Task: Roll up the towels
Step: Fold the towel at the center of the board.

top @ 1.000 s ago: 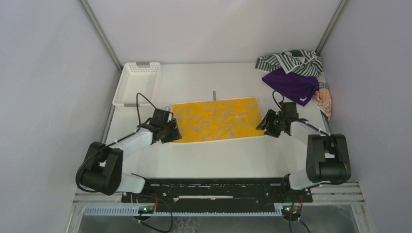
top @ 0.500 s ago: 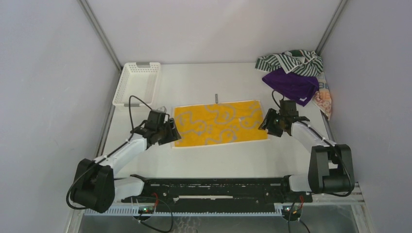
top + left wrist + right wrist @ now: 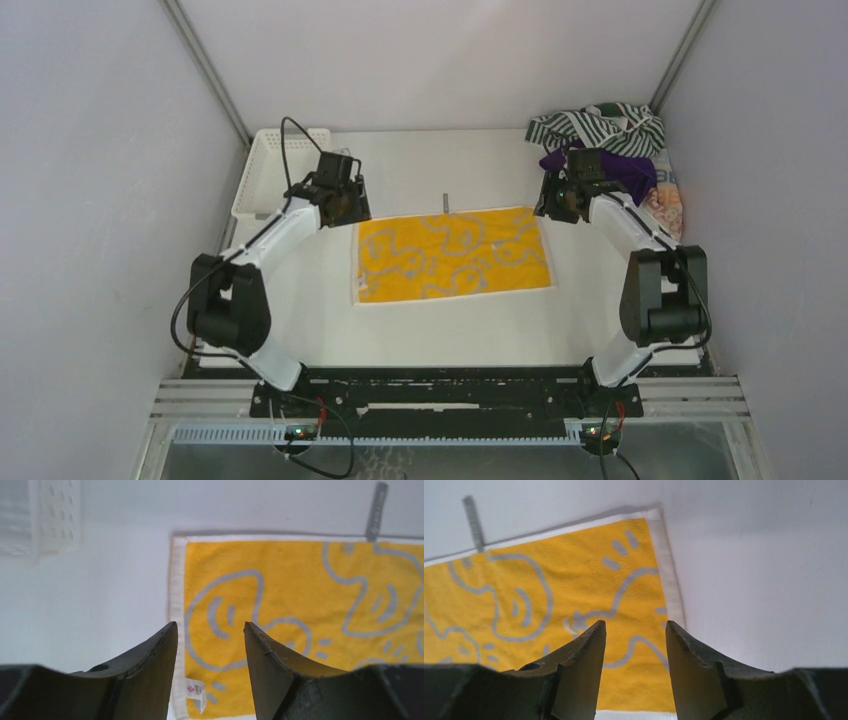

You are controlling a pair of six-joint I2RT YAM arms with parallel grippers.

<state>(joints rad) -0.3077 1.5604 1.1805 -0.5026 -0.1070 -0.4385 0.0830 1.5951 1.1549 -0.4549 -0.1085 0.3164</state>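
Observation:
The yellow towel [image 3: 450, 255] with grey-white squiggles lies flat and spread out in the middle of the table. My left gripper [image 3: 345, 205] is open and empty above its far left corner; in the left wrist view the towel [image 3: 300, 595] lies below the gripper [image 3: 210, 625]. My right gripper [image 3: 555, 200] is open and empty above the far right corner, and the right wrist view shows the towel [image 3: 574, 580] under the gripper [image 3: 635, 625]. The green-and-white striped towel [image 3: 600, 122], the purple towel [image 3: 625, 170] and the orange patterned towel [image 3: 668, 205] lie heaped at the back right.
A white lattice basket [image 3: 265, 175] stands at the back left, close behind my left gripper, and shows in the left wrist view [image 3: 45, 515]. A small grey strip [image 3: 444, 197] lies at the towel's far edge. Grey walls enclose the table.
Both arms have moved from the towel's near corners to its far corners, jaws open. The yellow towel has shifted slightly and now lies flat.

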